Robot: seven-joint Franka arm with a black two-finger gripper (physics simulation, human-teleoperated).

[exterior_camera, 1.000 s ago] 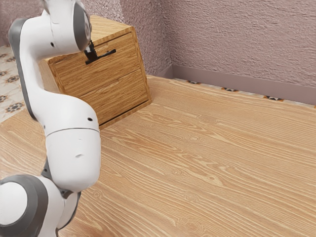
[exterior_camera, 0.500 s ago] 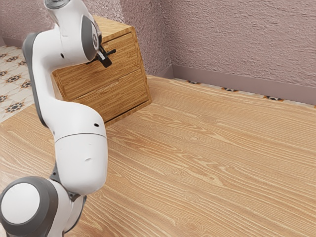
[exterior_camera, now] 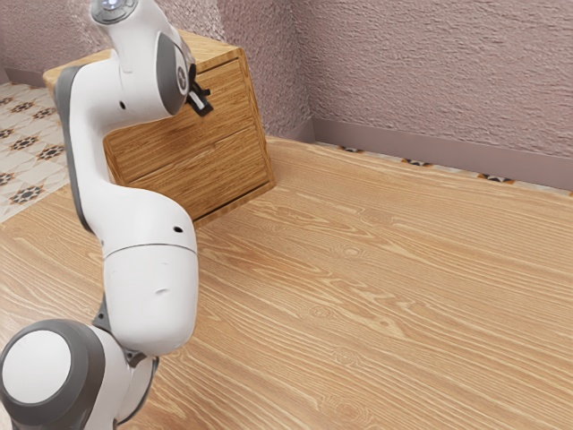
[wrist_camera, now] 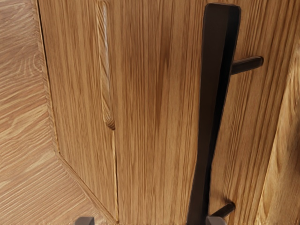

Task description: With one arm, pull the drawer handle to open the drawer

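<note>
Counter (exterior_camera: 403,296) of pale wood runs wide here, with a wooden cabinet (exterior_camera: 210,157) parked at the far corner by the wall. The white arm (exterior_camera: 148,269) reaches up to the top drawer (exterior_camera: 228,94), which looks flush with the cabinet. The black handle (wrist_camera: 213,117) sits on that front. The hand (exterior_camera: 199,97) is right at it, fingertips (wrist_camera: 84,220) apart, with the bar beside one and not clamped.

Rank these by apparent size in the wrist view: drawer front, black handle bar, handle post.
Largest: drawer front.
Next: black handle bar.
Smallest: handle post; the other post looks much alike, so I won't rank the two.
</note>
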